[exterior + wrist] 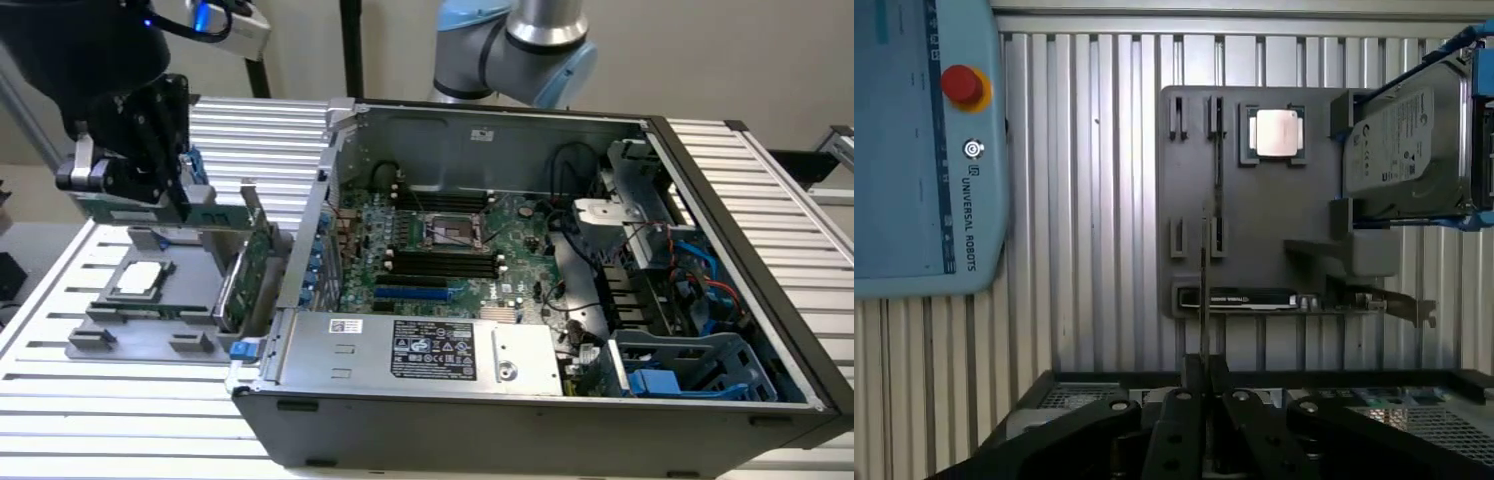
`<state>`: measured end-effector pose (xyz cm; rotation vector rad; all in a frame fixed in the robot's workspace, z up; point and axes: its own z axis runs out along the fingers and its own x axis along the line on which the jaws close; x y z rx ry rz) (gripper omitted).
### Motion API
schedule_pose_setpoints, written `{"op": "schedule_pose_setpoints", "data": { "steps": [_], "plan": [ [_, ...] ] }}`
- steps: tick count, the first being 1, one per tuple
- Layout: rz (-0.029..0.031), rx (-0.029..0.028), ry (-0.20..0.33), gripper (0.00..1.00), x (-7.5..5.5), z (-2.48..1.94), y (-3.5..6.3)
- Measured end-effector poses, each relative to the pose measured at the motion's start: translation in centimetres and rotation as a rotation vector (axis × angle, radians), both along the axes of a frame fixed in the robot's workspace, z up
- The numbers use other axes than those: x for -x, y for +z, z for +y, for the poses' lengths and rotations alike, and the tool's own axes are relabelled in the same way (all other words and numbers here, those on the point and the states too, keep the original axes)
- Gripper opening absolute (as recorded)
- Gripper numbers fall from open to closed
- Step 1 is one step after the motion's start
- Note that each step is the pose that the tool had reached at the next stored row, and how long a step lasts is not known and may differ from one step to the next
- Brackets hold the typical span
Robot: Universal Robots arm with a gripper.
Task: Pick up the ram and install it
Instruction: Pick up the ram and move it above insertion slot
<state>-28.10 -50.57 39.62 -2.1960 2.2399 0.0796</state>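
One ram (1203,290), clamped edge-on in the one gripper (1204,372), above one gray holder (1184,180). In that holder: one processor (1275,133), one hard drive (1399,150), one expansion card (1254,299). Beside it, one open computer case (534,130), motherboard (441,250) inside.

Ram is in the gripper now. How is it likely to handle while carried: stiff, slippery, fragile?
Probably stiff: the ram shows as a straight, thin edge reaching out from the gripper, with no sag. Likely light, being so thin. Possibly fragile and prone to twist in the grip, since only a narrow part is pinched.
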Motion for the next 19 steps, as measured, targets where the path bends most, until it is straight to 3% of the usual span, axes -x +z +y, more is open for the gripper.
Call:
{"op": "schedule_pose_setpoints", "data": {
  "steps": [7, 15, 19],
  "plan": [
    [-0.0001, 0.0, 0.0, 0.0, -3.2, 0.0, 0.92],
    [-0.0001, -0.0003, 0.0, 0.0, -6.8, 0.0, 1.2],
    [0.0, -0.0035, 0.0, 0.0, -8.6, 0.0, 1.2]
  ]
}}
